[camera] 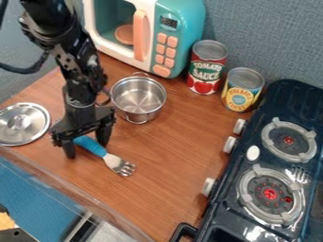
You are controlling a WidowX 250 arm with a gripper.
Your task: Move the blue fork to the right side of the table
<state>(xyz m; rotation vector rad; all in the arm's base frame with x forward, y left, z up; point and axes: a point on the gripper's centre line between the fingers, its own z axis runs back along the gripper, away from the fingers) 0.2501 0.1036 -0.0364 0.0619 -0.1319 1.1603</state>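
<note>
At eight o'clock on the table, taking the middle of the view as the clock's centre and its top edge as twelve, lies the blue fork. Its handle points back toward ten, its metal tines toward four. The black gripper hangs over the handle, released: its two fingers stand well apart, one to each side of the blue part. That placing suits a grasp across the handle, the thicker and likely grippier end, and leaves the tines free. Whether the fingers are low enough to close on it, I cannot tell.

The arm comes down from eleven, passing between the lid at nine and the steel pot between ten and eleven. With the pot just beside the wrist, a straight lift before any sideways travel seems wise.

At twelve, leaning toward eleven, stands the toy microwave; the red can is at one and the yellow can at two, both upright against the back. The stove takes up the side from two round to five, so the right side of the table probably means the wood just short of its knobs. The fork is yet to be moved there; setting it down too far over could catch a knob.
</note>
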